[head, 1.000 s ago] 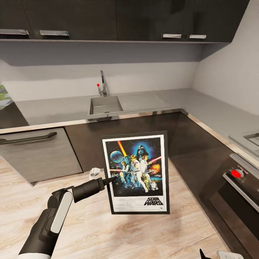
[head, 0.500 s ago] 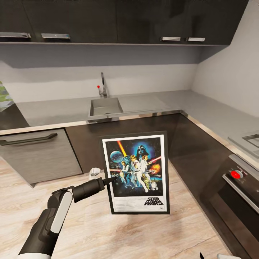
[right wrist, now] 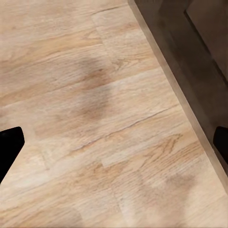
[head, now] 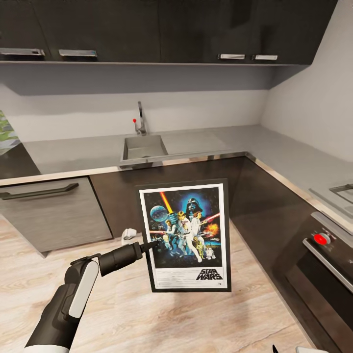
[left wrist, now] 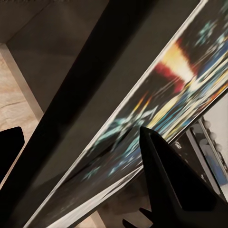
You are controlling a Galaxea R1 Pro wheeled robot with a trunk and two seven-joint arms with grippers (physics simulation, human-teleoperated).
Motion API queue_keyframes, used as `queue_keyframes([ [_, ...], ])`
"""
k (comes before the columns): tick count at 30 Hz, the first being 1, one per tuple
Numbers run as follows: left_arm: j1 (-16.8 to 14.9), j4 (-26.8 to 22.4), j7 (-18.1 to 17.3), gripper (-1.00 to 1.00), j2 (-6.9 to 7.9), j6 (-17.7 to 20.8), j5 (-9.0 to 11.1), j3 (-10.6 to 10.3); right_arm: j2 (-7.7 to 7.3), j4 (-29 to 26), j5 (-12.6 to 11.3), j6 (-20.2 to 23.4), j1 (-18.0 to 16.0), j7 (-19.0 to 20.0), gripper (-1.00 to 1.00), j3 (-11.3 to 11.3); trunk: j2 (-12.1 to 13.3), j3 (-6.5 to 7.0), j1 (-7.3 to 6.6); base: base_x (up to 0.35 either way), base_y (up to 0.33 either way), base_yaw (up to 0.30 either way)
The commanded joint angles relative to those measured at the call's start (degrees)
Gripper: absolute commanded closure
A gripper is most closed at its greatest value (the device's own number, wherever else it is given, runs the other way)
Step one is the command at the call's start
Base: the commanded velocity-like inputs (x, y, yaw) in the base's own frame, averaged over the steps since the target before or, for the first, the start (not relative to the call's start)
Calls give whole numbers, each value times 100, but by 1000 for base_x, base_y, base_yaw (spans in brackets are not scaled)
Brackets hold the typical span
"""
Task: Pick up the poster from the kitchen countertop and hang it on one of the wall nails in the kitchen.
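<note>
Left of the poster (head: 187,237), the left gripper (head: 153,243) stays pinched on its left edge, holding it upright below the kitchen countertop's (head: 196,141) sink (head: 143,147). The whole view has slid slightly downward, so the camera is moving, poster unmoved in the grip; transport toward a nail seems underway. Rightward, the right gripper (right wrist: 114,142) hangs wide open over wooden floor (right wrist: 95,95), empty.

We look past our right tool (right wrist: 114,142) at pale wooden floor (right wrist: 95,118) beneath it. Its two dark fingertips (right wrist: 8,147) stand wide apart. A dark cabinet base (right wrist: 190,57) lies beyond the far finger.
</note>
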Motion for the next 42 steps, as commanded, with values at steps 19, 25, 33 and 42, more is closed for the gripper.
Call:
queue_keyframes([
  [19,-3,0,-30,100,0,27,9,5,0,-5,-5,-4,1,12,-100,-4,-2,87,0,0,0,0],
  [25,-3,0,-30,100,0,27,9,5,0,-5,-5,-4,1,12,-100,-4,-2,116,0,0,0,0],
  [33,-3,0,-30,100,-1,27,9,5,0,-5,-5,-4,1,12,-100,-4,-2,155,0,0,0,0],
  [42,-3,0,-30,100,0,27,14,5,0,2,-5,-4,1,12,-100,-4,-2,198,0,0,0,0],
])
